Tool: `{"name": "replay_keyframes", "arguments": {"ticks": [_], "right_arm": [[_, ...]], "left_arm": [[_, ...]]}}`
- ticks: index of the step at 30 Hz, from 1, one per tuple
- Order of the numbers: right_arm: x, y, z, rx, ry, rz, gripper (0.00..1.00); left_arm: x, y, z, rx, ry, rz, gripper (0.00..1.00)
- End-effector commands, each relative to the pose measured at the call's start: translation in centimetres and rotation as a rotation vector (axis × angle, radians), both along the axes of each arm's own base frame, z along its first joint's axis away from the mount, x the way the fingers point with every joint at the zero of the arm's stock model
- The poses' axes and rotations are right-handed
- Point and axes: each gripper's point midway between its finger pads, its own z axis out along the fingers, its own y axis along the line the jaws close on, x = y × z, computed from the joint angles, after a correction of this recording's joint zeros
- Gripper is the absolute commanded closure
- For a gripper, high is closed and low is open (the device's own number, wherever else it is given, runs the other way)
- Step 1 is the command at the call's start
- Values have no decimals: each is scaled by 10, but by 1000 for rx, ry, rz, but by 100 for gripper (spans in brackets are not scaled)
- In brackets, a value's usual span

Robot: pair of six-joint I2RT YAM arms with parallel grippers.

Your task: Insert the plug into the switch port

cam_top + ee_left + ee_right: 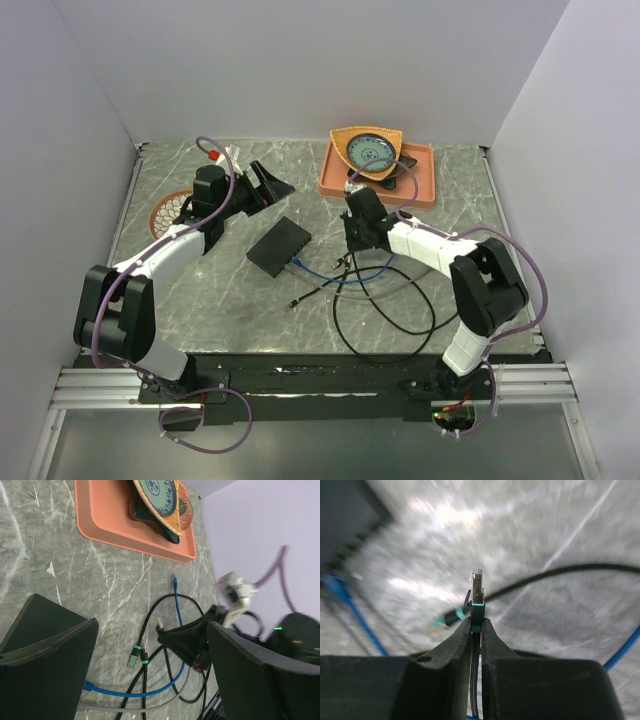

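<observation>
1. The clear-tipped plug with a teal band [476, 586] stands upright, pinched between the closed fingers of the right gripper [476, 625]. It hangs above the grey marble worktop [200, 300], near the flat matte-black rectangular box [279, 247] but not touching it. The port edge [292, 258] faces it.
2. The pinch looks narrow, so the plug may twist or slip when pressed home.
3. A blue cable [320, 272] already leaves that edge. The ports blur in the wrist view, so a free one cannot be picked out.
4. The left gripper [258, 188] gapes wide and empty near the back, so the unheld box may slide under a push.
5. Loose black cable loops [385, 330] and a second teal-banded plug [442, 621] on the worktop could snag the approach.
6. The orange tray [420, 190] of plates sits well clear behind.
</observation>
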Motion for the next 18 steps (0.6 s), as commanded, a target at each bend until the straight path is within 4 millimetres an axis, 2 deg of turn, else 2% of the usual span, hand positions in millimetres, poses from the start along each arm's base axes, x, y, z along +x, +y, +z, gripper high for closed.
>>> {"name": "replay_keyframes", "arguments": {"ticks": [1,2,4,5,8,10,11,13,14,15,17,18], "right_arm": [[38,10,100,110,-247,2,100],[41,9,112,120,-276,0,100],[50,2,151,143,-365,-12,100],[52,-2,164,147,-397,-21,100],[56,-19,224,178,-541,-49,100],[52,-31,273,202,-657,-66,100],[50,-38,291,209,-701,-79,100],[39,-51,341,234,-819,-97,100],[35,-58,360,241,-872,-118,100],[22,-68,388,255,-943,-130,100],[9,-81,416,260,-1028,-157,100],[-6,-91,441,285,-1099,-172,100]], "left_arm": [[3,-3,21,5,-62,-17,4],[3,-2,22,8,-62,-14,4],[1,-1,25,11,-68,-14,4],[1,0,26,11,-72,-13,4],[0,0,27,10,-77,-12,4],[0,0,26,7,-74,-9,4],[-1,0,27,6,-76,-12,4],[-1,0,27,5,-75,-14,4],[-2,0,26,6,-73,-15,4],[-1,1,27,6,-76,-11,4],[-1,1,26,8,-75,-9,4],[-1,2,26,10,-76,-5,4]]}}
